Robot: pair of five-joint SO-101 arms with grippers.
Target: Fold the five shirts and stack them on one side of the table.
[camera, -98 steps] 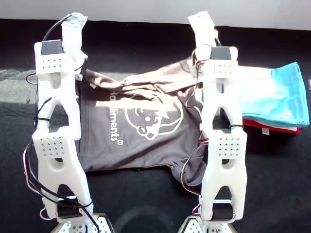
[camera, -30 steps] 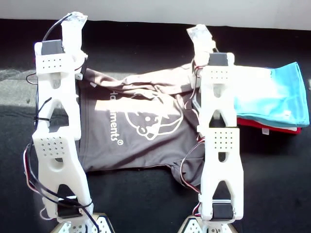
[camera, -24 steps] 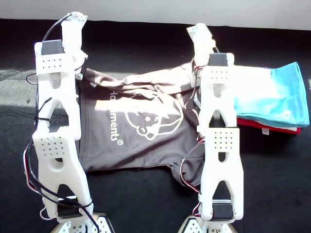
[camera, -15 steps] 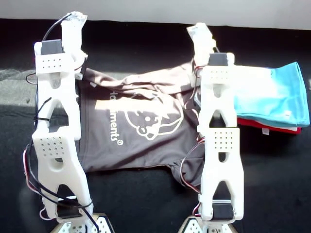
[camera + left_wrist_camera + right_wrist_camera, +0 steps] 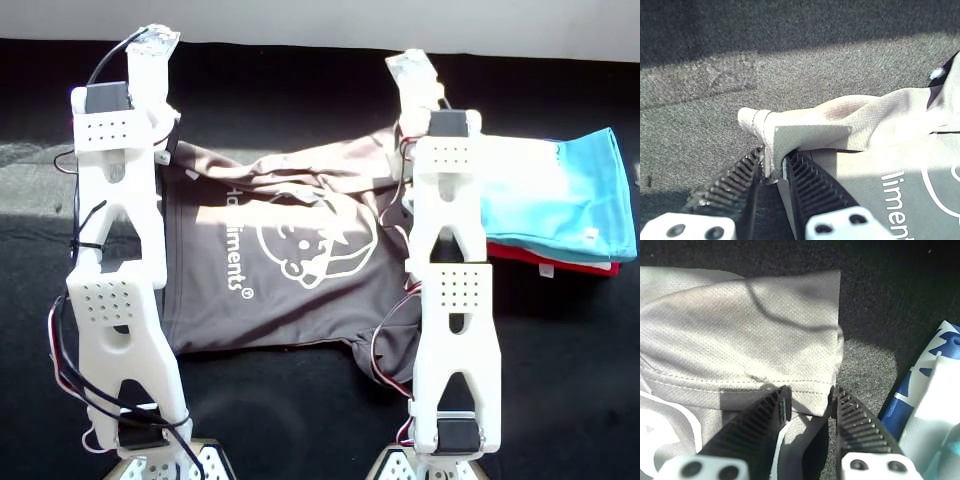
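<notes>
Left gripper (image 5: 774,156) is pinched narrow on a folded corner of the grey shirt (image 5: 845,117). The cloth comes straight out between the ribbed fingers (image 5: 810,185) and runs away toward the printed chest, so that hold looks sound to me. Right gripper (image 5: 810,391) has its jaws apart. The stitched edge of the grey shirt (image 5: 740,325) lies just ahead of them and partly in the gap, with nothing clamped, and the blue shirt (image 5: 930,390) of the stack is close beside the outer finger. From the high view, the grey shirt (image 5: 290,290) lies flat on the black table (image 5: 300,430), print up, its long axis running across from the left arm (image 5: 115,230) to the right arm (image 5: 455,290). Both wrists sit at its far edge, 1 at each end. The stack, blue shirt (image 5: 565,195) over red shirt (image 5: 525,257), lies just outside the right arm. I judge the fold turns on that far edge. It must come back toward the arm bases, so the right jaws need to bite the edge directly ahead of them first, without catching the blue cloth alongside.
</notes>
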